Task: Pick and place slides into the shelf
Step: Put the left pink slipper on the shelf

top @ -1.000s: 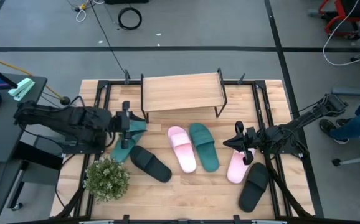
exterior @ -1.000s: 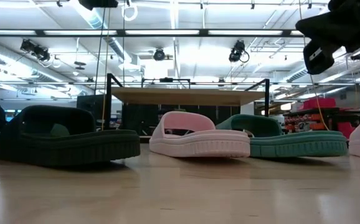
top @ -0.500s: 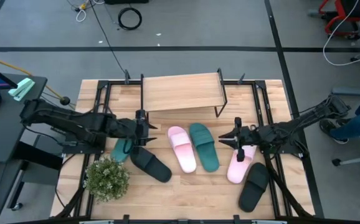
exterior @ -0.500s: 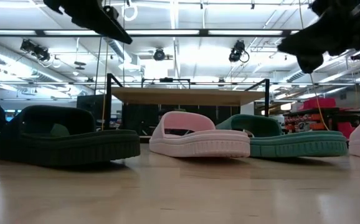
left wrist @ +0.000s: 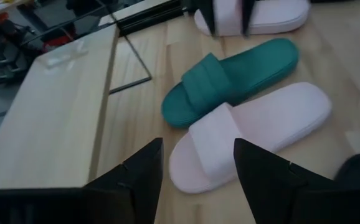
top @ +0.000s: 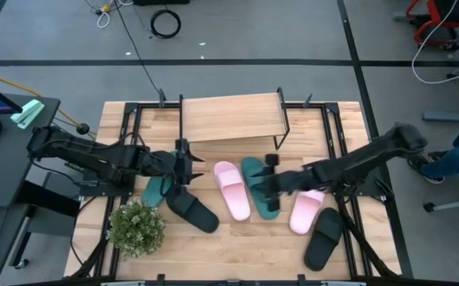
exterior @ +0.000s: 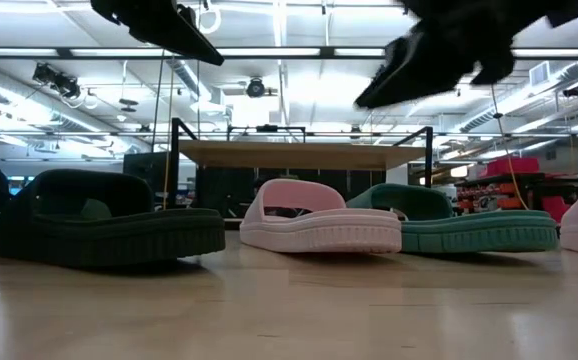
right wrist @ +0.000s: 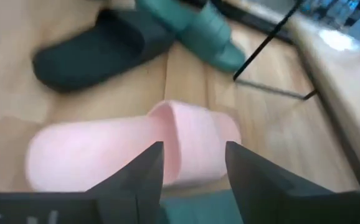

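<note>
Both arms are seen stretched inward over the table, raised clear of the boards. The left arm is extended from the left edge, nearly level, its left gripper held above the gap between the left teal slide and the left black slide; in its wrist view the two dark fingers are spread apart with nothing between them, and are pointed toward the middle pink slide and the middle teal slide. The right arm is reached far across from the right edge, and its right gripper is hung over the middle teal slide; its fingers are likewise parted and empty, with the middle pink slide framed just past them. In the low view both grippers are seen well above the slides, near the upper edge. The shelf is stood at the far side of the table, its plank top bare. All six slides are laid on the tabletop in front of it: the middle pink slide just beside the middle teal one, the right pink slide partly under the right arm, and the right black slide near the front right corner. A small potted plant is noted at the front left.
</note>
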